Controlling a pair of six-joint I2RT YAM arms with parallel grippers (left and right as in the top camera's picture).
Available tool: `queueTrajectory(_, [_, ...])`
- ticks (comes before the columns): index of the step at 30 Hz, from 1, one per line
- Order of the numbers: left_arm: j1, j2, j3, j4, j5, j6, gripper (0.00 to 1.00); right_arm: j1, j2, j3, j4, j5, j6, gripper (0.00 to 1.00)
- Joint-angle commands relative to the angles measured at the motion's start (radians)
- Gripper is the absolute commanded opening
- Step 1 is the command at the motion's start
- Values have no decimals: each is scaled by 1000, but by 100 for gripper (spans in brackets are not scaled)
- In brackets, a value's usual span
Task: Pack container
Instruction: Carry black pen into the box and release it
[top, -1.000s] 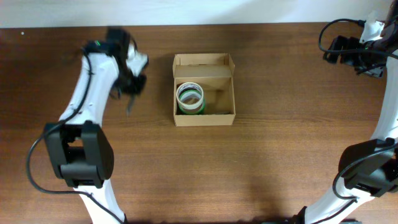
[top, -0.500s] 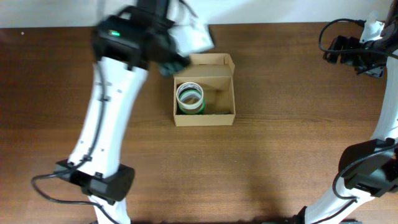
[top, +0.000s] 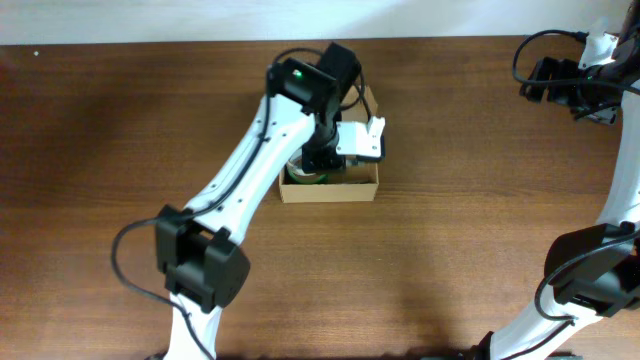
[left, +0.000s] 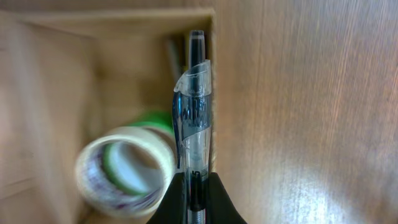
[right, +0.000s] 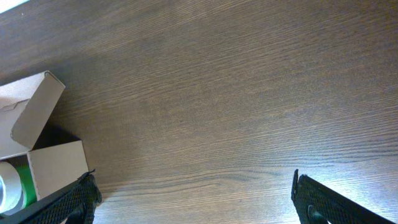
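The container (top: 330, 192) is a small tan cardboard box at the table's middle, its lid flap open at the back. It also shows in the left wrist view (left: 118, 68) and the right wrist view (right: 56, 162). Inside lie tape rolls, a white one on a green one (left: 124, 171). My left gripper (left: 196, 199) is shut on a clear pen with a blue clip (left: 194, 118) and holds it over the box's inside edge. In the overhead view the left gripper (top: 340, 150) hangs over the box. My right gripper (right: 193, 199) is open and empty, far right (top: 575, 85).
The brown wooden table (top: 480, 250) spreads around the box. A dark thin item (left: 173, 53) lies in the box's front right corner, blurred. The right arm's base (top: 590, 275) stands at the front right, the left arm's base (top: 200, 275) at the front left.
My left arm has swung from the far left of the table to over the box, carrying the pen. The right arm has not moved.
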Motion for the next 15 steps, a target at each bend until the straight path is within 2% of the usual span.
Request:
queueTrajectory(1, [-4, 36, -25, 6, 3, 23, 2, 0, 4, -3, -1, 6, 5, 99])
queueTrajectory(15, [-3, 111, -64, 79, 4, 23, 2, 0, 4, -3, -1, 6, 5, 99])
